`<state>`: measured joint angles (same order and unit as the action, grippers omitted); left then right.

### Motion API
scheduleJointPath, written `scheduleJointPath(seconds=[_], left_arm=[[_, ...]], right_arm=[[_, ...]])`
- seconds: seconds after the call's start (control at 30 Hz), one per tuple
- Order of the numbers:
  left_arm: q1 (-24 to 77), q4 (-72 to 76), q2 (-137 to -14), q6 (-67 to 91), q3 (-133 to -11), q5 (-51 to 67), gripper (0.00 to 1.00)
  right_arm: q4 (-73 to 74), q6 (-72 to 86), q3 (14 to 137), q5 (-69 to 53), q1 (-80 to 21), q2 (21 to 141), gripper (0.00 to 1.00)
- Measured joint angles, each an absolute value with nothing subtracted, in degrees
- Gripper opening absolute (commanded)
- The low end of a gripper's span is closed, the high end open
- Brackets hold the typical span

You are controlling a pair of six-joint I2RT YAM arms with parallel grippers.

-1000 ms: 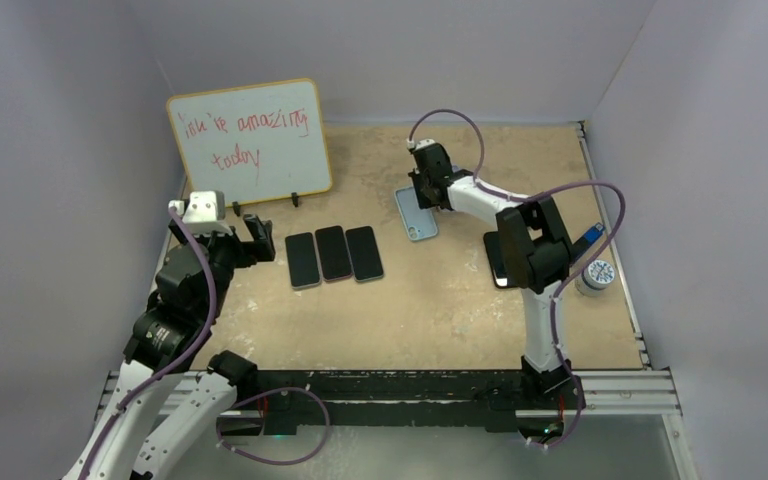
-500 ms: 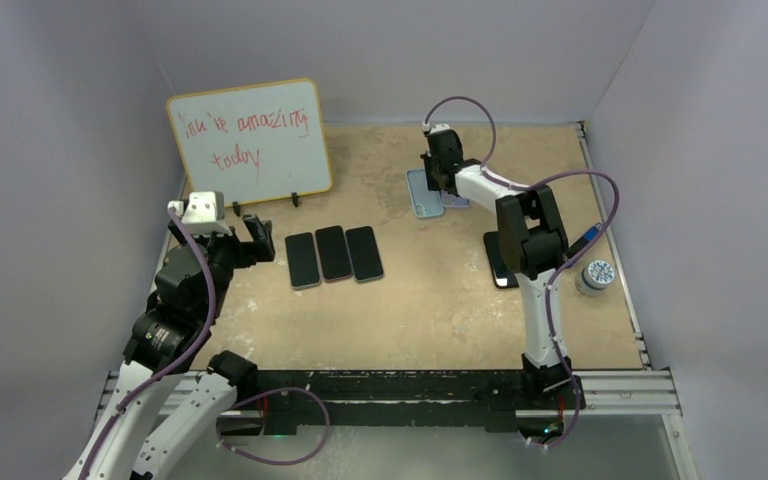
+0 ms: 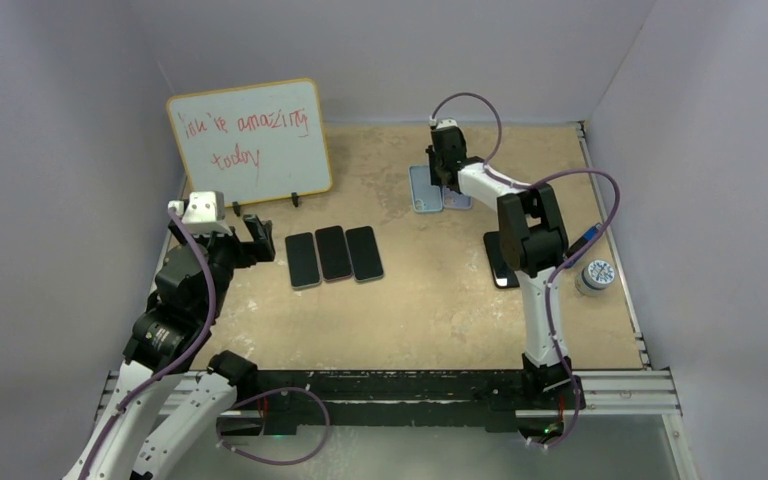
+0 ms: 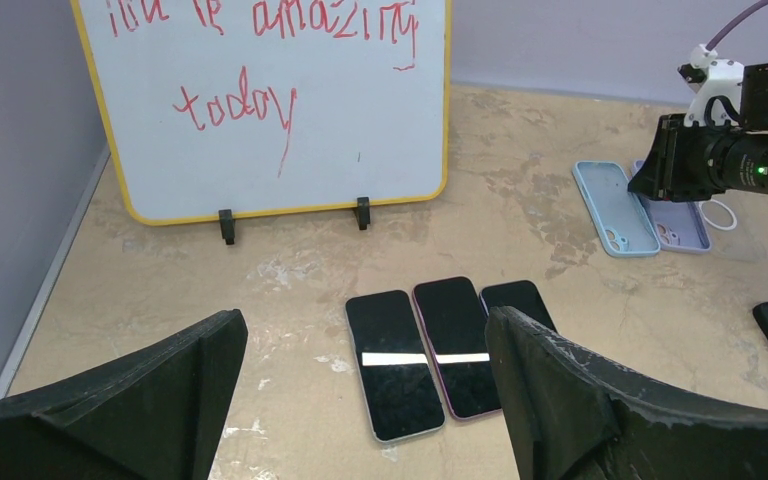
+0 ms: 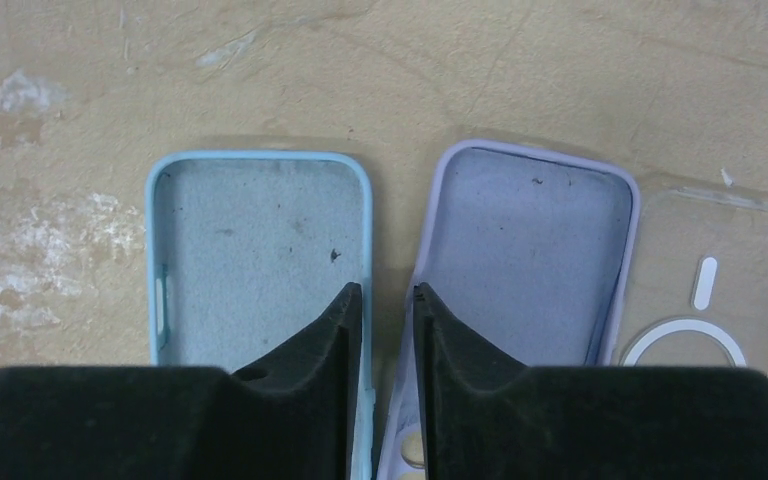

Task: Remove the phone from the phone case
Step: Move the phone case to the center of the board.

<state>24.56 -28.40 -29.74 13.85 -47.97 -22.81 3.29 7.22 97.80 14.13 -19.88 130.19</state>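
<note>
An empty blue phone case (image 5: 250, 250) lies flat on the table beside an empty purple case (image 5: 540, 250) and a clear case (image 5: 720, 290). My right gripper (image 5: 388, 292) hovers low over the seam between the blue and purple cases. Its jaws stand a narrow gap apart and hold nothing. In the top view it is at the back (image 3: 442, 185). Three dark phones (image 4: 393, 362) (image 4: 455, 342) (image 4: 516, 297) lie face up in a row mid-table. My left gripper (image 4: 365, 400) is wide open and raised, left of them. A further dark phone (image 3: 497, 268) is partly hidden by the right arm.
A whiteboard (image 3: 250, 140) with red writing stands at the back left. A small round tin (image 3: 596, 274) sits near the table's right edge. Grey walls close in the left, right and back sides.
My right gripper carried the blue case back and to the right and set it down next to the purple case. Its jaws have parted slightly. The left arm has not moved.
</note>
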Motion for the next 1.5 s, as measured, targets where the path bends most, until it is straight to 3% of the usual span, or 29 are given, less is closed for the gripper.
scheduleJointPath(seconds=[0.23, 0.4, 0.53, 0.7, 0.8, 1.2, 1.5], left_arm=[[24.56, -28.40, -29.74, 13.82, -47.97, -22.79, 0.95], [24.56, -28.40, -29.74, 13.82, -47.97, -22.79, 0.95], [24.56, -28.42, -29.71, 13.82, -47.97, -22.81, 0.95], [24.56, -28.38, -29.65, 13.82, -47.86, -22.72, 0.95], [24.56, -28.40, -29.54, 13.82, -47.86, -22.68, 0.95], [24.56, -28.40, -29.30, 13.82, -47.86, -22.72, 0.95], [24.56, -28.40, -29.47, 13.82, -47.86, -22.72, 0.95]], right_arm=[[3.16, 7.53, 97.80, 14.33, -19.42, 130.15, 0.38], [3.44, 7.35, 95.37, 13.56, -19.42, 127.68, 0.49], [4.40, 6.72, 90.39, 13.45, -19.38, 120.62, 0.61], [4.43, 5.04, 85.73, 13.50, -18.85, 111.55, 0.88], [4.19, 3.79, 86.28, 13.69, -18.68, 111.20, 0.98], [4.21, 1.23, 95.13, 16.58, -18.72, 127.79, 0.99], [3.75, -1.15, 97.82, 21.85, -19.11, 128.53, 0.99]])
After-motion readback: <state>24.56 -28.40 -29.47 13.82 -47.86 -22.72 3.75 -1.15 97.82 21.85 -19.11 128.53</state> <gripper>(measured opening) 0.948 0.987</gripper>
